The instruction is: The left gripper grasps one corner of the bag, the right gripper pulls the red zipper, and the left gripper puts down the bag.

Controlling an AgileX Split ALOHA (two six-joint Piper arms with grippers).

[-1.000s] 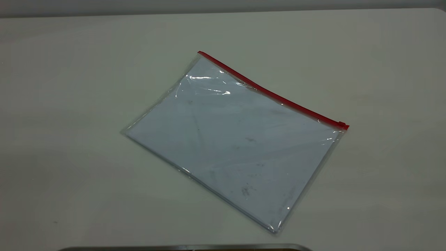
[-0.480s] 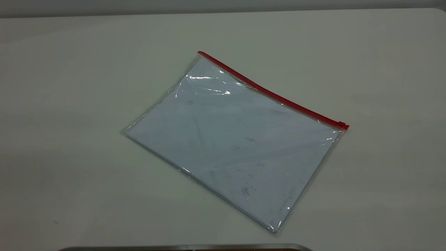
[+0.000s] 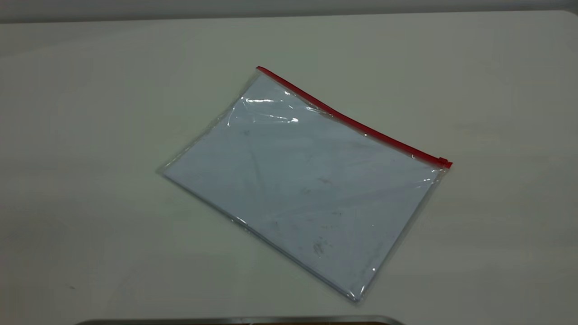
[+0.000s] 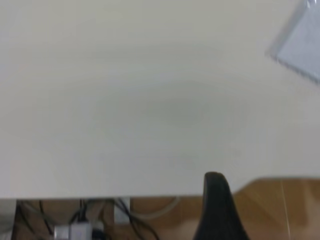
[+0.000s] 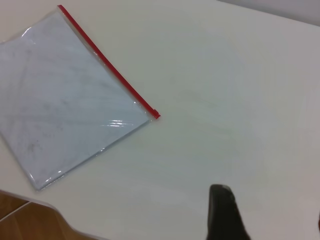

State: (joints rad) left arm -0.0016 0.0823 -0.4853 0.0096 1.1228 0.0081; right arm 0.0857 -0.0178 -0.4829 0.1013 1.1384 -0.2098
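A pale off-white worktop [image 3: 90,135] is filling nearly the whole exterior view, with a grey strip of wall running along its far edge; below its rim, the left wrist view is showing wooden flooring and a tangle of cables [image 4: 95,222]. The bag [image 3: 302,185] is lying flat near the worktop's middle, turned askew, well apart from both arms. The left gripper [image 4: 217,210] is hovering over the worktop's edge with the bag's corner [image 4: 300,45] toward two o'clock; the right gripper [image 5: 227,212] is hovering with the bag [image 5: 65,95] toward ten o'clock. Both grippers are spread, not pressed together. The bag is looking clear, whitish-blue and smudged, with the red zipper [image 3: 347,119] running along its far long edge.
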